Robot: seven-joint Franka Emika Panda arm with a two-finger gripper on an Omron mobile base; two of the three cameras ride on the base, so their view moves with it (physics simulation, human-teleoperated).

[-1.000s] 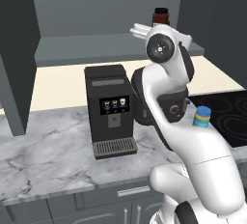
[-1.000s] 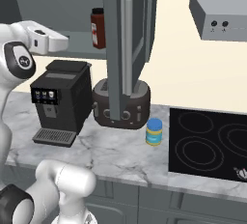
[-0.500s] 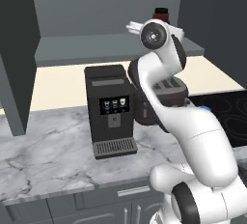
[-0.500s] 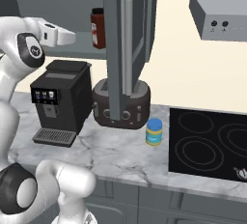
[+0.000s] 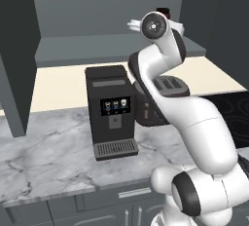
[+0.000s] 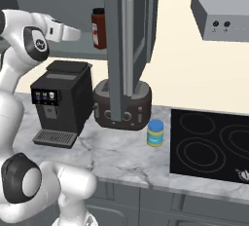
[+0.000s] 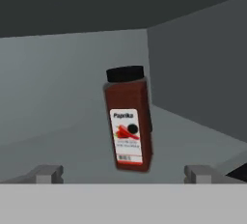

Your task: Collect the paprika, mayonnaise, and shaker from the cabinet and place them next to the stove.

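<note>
the gripper (image 7: 123, 174) is held wide open, lined up on the upright paprika (image 7: 128, 119) at the far cabinet (image 6: 131, 35) shelf for grasping.

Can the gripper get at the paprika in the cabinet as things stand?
Probably yes. The gripper is open and faces the paprika, which stands upright and alone on the cabinet shelf, door open, nothing between them.

The paprika (image 7: 128, 121) was dark red with a black cap and white-and-red label. The mayonnaise (image 6: 155, 133) had a blue lid and yellow band. The counter (image 6: 121, 149) was grey-veined marble; the stove (image 6: 209, 144) glossy black.
</note>
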